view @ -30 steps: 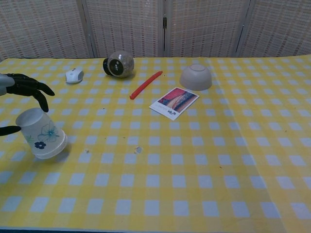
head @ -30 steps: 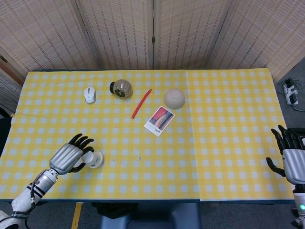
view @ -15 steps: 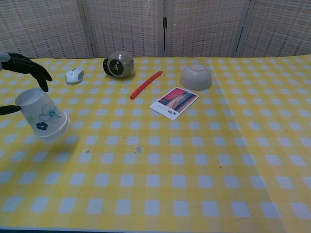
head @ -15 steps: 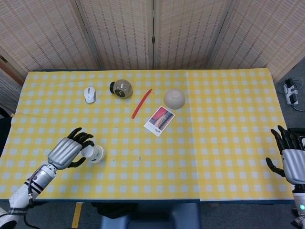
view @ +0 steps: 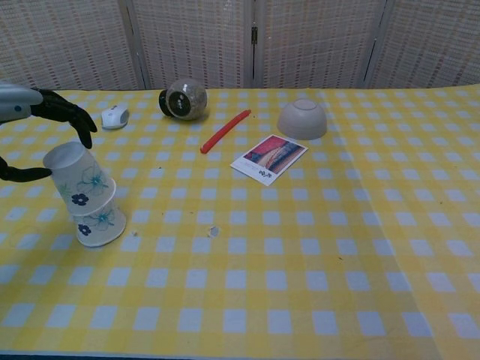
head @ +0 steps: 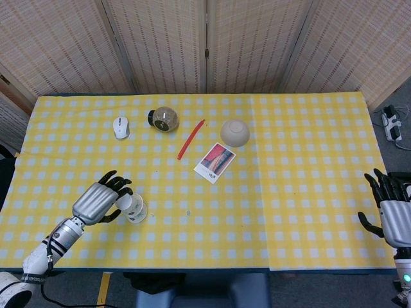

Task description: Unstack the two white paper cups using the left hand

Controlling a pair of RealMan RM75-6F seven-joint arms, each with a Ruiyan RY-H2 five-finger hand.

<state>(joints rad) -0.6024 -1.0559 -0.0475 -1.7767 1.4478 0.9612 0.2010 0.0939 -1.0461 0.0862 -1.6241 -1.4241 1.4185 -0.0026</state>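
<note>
Near the front left corner of the counter (view: 315,300), the two white paper cups (view: 88,196) stood upside down and tilted. The upper cup (view: 77,175) was partly drawn off the lower cup (view: 100,223), which seemed to rest on its rim on the yellow checked cloth. The left hand (head: 101,203) pinched the upper cup near its closed base between thumb and fingers (view: 69,112). The right hand (head: 392,213) hung off the front right corner, fingers apart, holding nothing.

Such cups were likely very light and thin-walled, easily crushed and prone to cling together by friction. A gentle hold high on the upper cup's stiffer base looked wisest. With nothing weighing the lower cup down, it could lift along or tip over.
</note>
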